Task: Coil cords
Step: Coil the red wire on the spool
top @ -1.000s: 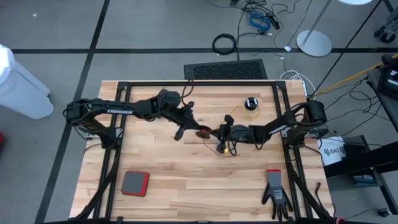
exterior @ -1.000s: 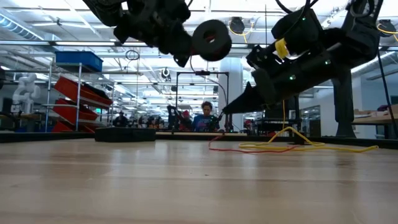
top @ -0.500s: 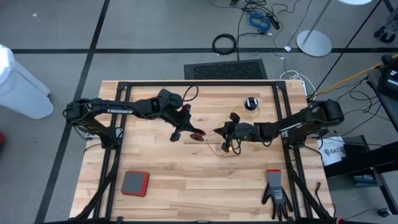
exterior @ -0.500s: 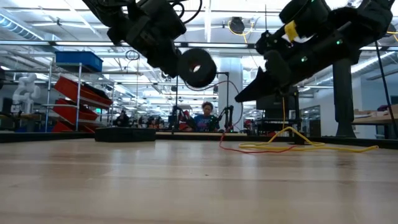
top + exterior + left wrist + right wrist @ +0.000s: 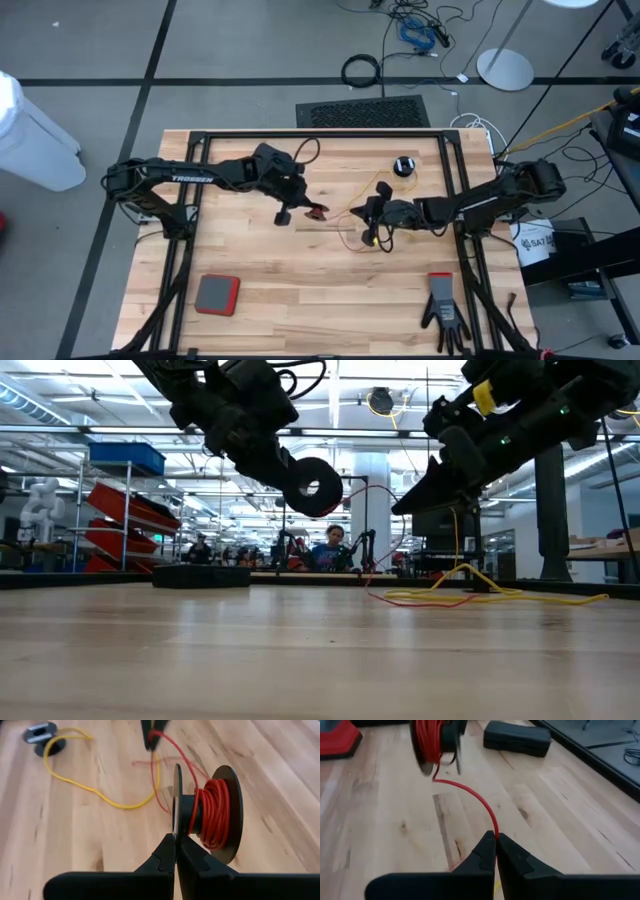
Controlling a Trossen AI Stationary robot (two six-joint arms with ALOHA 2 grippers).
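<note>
**Red cord being wound onto its reel, held between both arms**

Step in hand: winding the reddish-orange cord (image 5: pixel 470 795). Left gripper (image 5: pixel 175 847) is pinched tight on the flange of the red cord's reel (image 5: pixel 207 812), held clear above the surface (image 5: pixel 250 270) near its middle. Several turns already sit on the hub. Right gripper (image 5: pixel 496 840) is clamped on the same cord a short way off the reel, so the strand runs between the two arms in a shallow arc. A loose tail still lies on the wood beneath them.

Next move, as I judge it: another turn around the hub with the strand kept taut, the right gripper feeding so the cord lands between the flanges and not over the edge.

Yellow cord (image 5: pixel 107 797) lies slack in loops on the surface, crossing the red tail; its reel (image 5: pixel 403 166) rests on the wood toward the far edge, untouched. The crossing could snag as the red tail is drawn up.

Around: a red-and-grey pad (image 5: pixel 217 294) near the left front corner, a black glove (image 5: pixel 443 308) at the right front, both well apart from the work.
</note>
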